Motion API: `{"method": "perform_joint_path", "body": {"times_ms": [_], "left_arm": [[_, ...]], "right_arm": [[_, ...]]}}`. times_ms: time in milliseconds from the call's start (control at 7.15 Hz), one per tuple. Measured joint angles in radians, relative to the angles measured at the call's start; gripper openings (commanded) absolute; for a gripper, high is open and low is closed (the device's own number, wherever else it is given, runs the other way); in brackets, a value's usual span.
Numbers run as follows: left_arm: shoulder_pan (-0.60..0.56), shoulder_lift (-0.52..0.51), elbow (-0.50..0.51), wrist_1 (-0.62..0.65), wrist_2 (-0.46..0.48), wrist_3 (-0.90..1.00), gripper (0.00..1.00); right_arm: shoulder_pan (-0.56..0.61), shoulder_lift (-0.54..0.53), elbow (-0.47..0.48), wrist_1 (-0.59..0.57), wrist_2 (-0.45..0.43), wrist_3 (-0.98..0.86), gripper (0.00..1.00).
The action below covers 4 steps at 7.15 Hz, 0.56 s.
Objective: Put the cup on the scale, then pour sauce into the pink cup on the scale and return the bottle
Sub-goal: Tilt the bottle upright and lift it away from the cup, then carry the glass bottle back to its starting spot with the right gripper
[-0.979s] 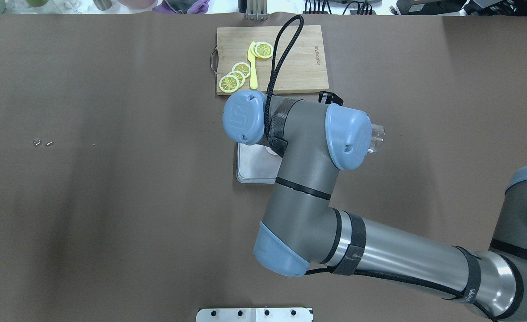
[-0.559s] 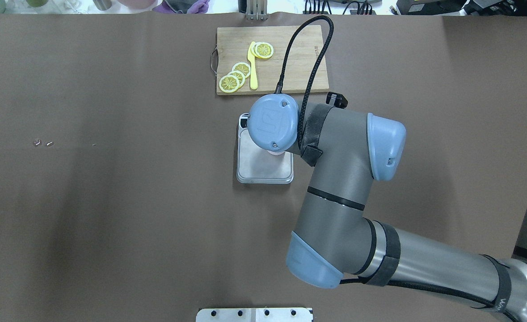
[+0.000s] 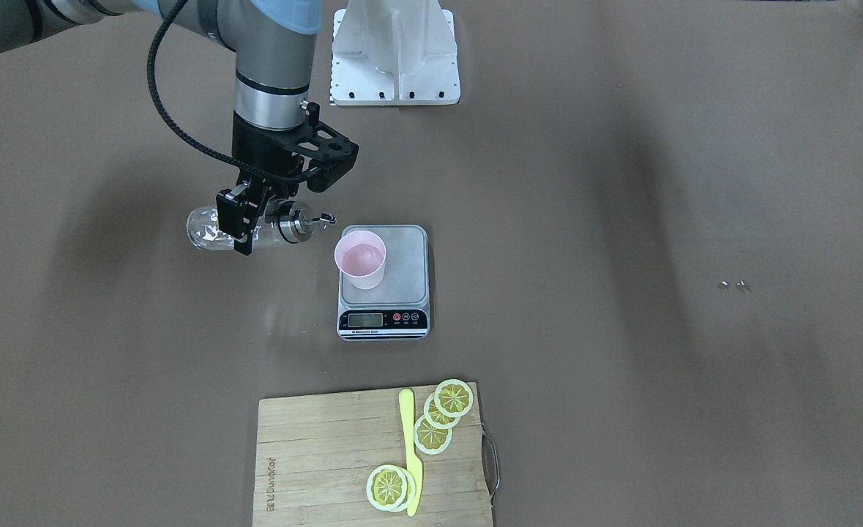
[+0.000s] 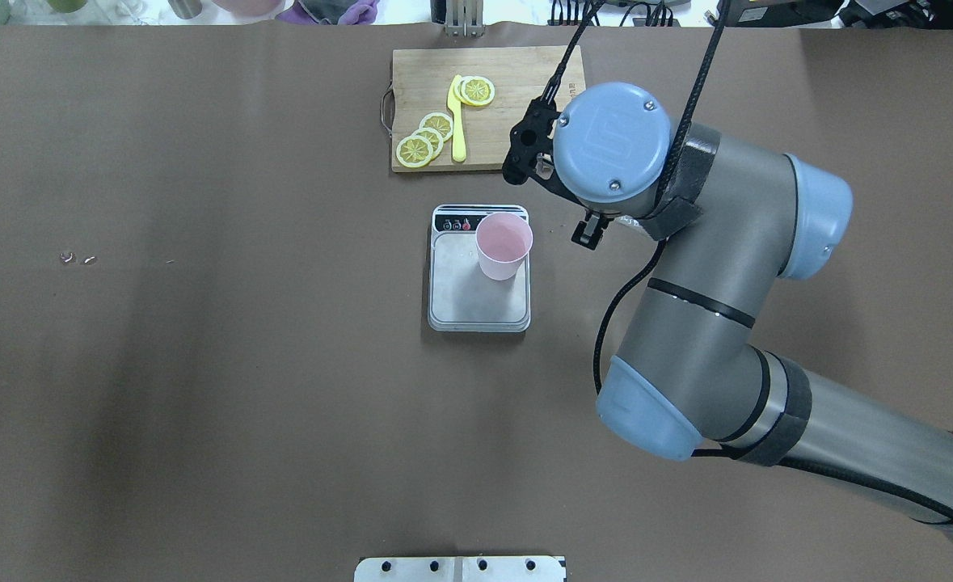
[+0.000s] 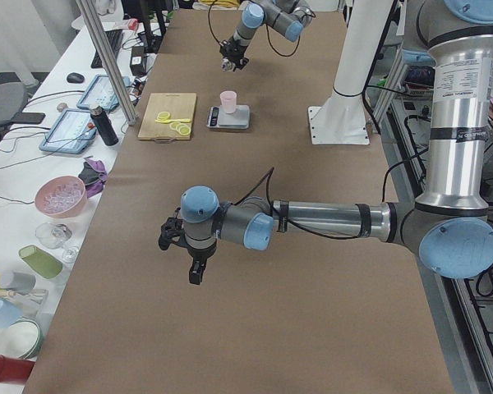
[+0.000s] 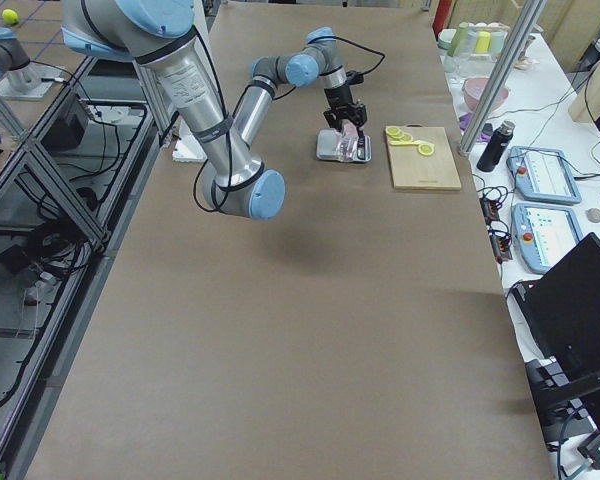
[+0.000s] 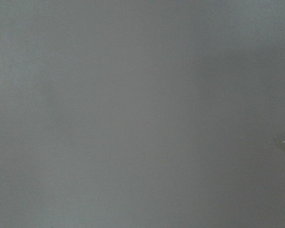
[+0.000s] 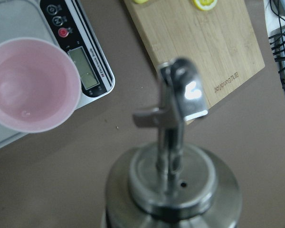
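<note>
I rate the glass bottle (image 3: 203, 228) slick and fragile: right gripper (image 3: 243, 228) clamps its body, pink cup (image 3: 360, 260) at 4 o'clock; left gripper (image 5: 189, 254) jaws unreadable.

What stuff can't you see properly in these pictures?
- The number on the scale: display too small in the front view, pale in the right wrist view.
- The bottle: under the right arm in the overhead view.
- The cup: whether anything clear is inside, cannot tell.
</note>
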Motion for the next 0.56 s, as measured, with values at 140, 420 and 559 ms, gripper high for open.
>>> {"method": "perform_joint_path", "body": {"times_ms": [140, 420, 559], "left_arm": [[0.0, 0.001, -0.002, -0.001, -0.002, -0.001, 0.99], [0.0, 0.001, -0.007, 0.0, -0.007, -0.003, 0.99], [0.0, 0.001, -0.008, 0.002, -0.014, -0.005, 0.99]], "right_arm": [[0.037, -0.008, 0.001, 0.058, 0.037, 0.0, 0.3], [0.12, -0.05, 0.003, 0.195, 0.123, 0.01, 0.3], [0.163, -0.1, 0.004, 0.287, 0.171, 0.017, 0.3]]}}
